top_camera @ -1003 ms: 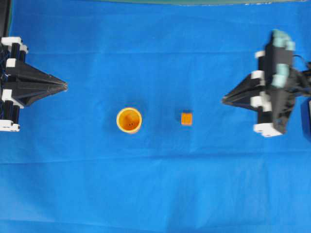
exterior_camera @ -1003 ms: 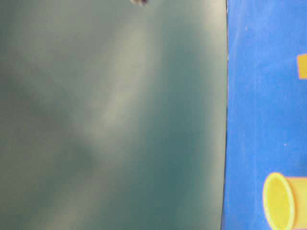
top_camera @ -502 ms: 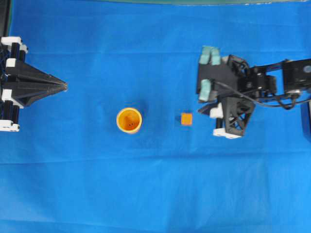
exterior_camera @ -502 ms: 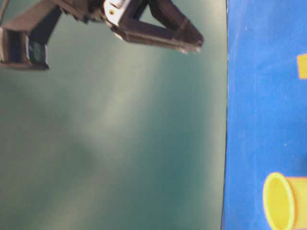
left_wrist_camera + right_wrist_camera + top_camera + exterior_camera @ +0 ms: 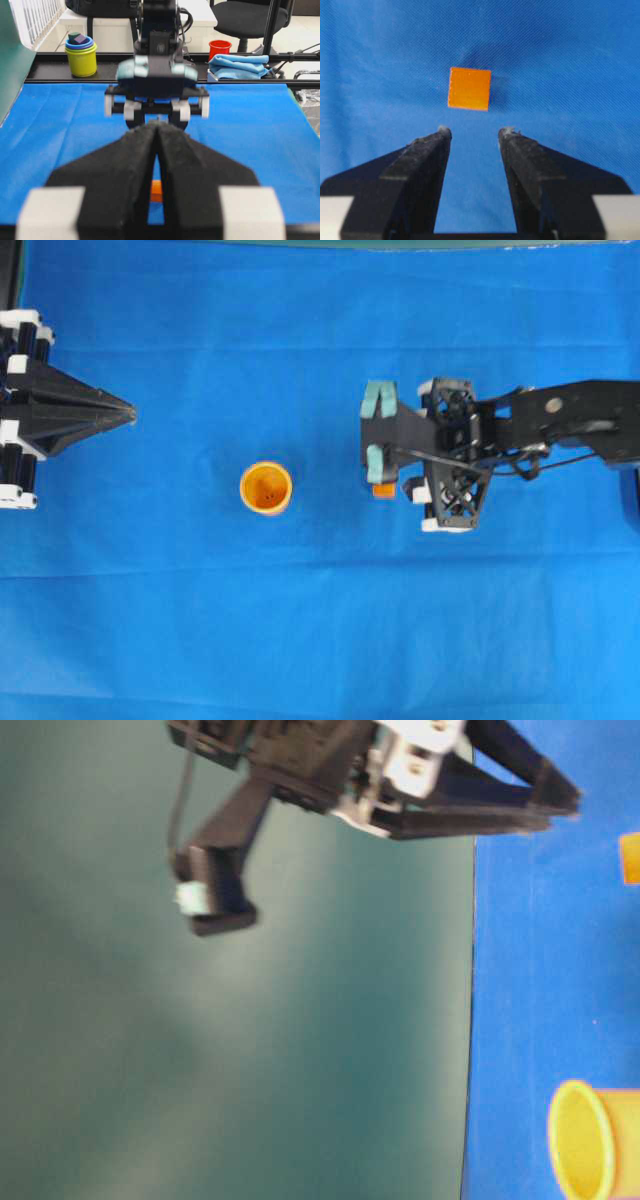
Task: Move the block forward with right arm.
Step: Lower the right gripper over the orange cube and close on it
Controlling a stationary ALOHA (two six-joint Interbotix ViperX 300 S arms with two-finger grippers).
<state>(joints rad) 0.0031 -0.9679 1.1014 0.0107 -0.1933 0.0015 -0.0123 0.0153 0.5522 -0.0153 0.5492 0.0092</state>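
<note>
Block (image 5: 469,88) lies just beyond the spread right hand (image 5: 474,132).

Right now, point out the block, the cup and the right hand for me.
block (image 5: 469,88), right wrist view, middle of its top face.
cup (image 5: 266,487), overhead view, inside bottom.
right hand (image 5: 475,134), right wrist view, gap midway between its open fingertips.

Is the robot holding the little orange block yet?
No. The right pincer is open above the orange block, not touching it. The left pincer is shut and empty.

light: bright, even | shadows: faint | blur: table-level view, wrist foregrounds
</note>
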